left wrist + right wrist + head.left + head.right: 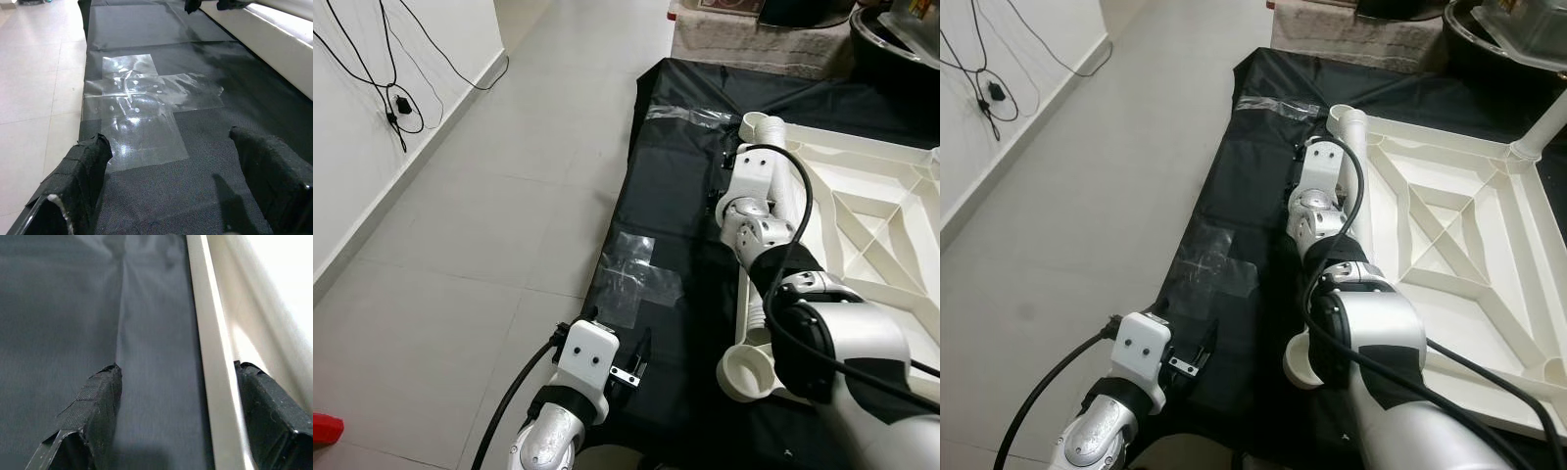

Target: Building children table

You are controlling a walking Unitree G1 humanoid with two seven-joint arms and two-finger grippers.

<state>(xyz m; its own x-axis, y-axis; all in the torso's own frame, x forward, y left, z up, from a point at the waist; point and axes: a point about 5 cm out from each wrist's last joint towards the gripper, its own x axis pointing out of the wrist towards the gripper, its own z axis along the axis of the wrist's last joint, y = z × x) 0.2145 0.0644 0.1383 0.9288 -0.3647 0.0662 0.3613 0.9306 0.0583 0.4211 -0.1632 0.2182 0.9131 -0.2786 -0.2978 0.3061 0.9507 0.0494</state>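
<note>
A white plastic table top lies upside down on a black mat, ribs showing. Round leg sockets sit at its near left corner and far left corner. One white leg stands upright at the far right corner. My right arm reaches forward along the table's left edge. The right gripper is open, one finger over the mat and the other beside the table's rim. My left gripper hangs open, low over the mat near a clear tape patch.
Grey tiled floor spreads to the left, up to a white wall with black cables. A red object lies at the near left. A beige block and a dark tub stand beyond the mat.
</note>
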